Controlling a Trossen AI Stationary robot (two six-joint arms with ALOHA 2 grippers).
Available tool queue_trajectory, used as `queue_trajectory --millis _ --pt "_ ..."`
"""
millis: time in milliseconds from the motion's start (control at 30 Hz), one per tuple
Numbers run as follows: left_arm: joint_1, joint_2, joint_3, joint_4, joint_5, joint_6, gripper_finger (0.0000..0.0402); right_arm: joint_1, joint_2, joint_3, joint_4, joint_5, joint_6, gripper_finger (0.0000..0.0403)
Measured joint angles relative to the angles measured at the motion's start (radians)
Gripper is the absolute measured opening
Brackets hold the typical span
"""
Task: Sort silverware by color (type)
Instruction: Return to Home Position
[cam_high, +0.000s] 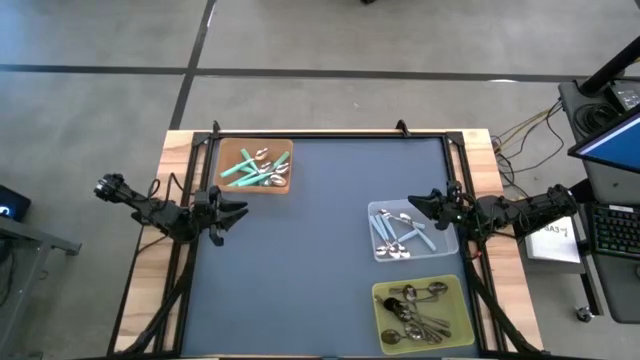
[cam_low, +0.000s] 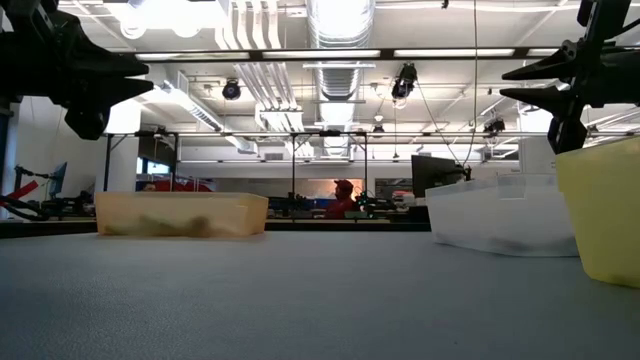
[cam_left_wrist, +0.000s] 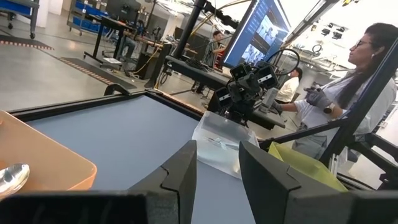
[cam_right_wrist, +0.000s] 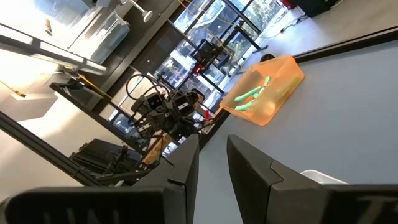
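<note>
The silverware lies sorted in three bins. Teal-handled spoons (cam_high: 250, 169) fill an orange bin (cam_high: 286, 185) at the far left. Light-blue-handled spoons (cam_high: 392, 232) lie in a clear bin (cam_high: 448, 243) at the right. Dark metal spoons (cam_high: 415, 308) lie in a yellow bin (cam_high: 385, 340) at the near right. My left gripper (cam_high: 238, 210) hovers open just near of the orange bin, above the mat. My right gripper (cam_high: 414, 205) hovers open over the clear bin's far edge. Both are empty.
The dark blue mat (cam_high: 310, 260) is bare between the bins. A black frame rail (cam_high: 330, 134) borders it, with wooden table edges (cam_high: 178, 150) outside. In the left wrist view a person (cam_left_wrist: 367, 74) stands beyond the right side beside a monitor (cam_left_wrist: 261, 31).
</note>
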Motion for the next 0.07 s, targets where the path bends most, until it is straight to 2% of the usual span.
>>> queue_trajectory --millis 67 --pt "0.0 0.0 0.0 0.0 0.0 0.0 0.0103 0.0 0.0 0.0 0.0 0.0 0.0 0.0075"
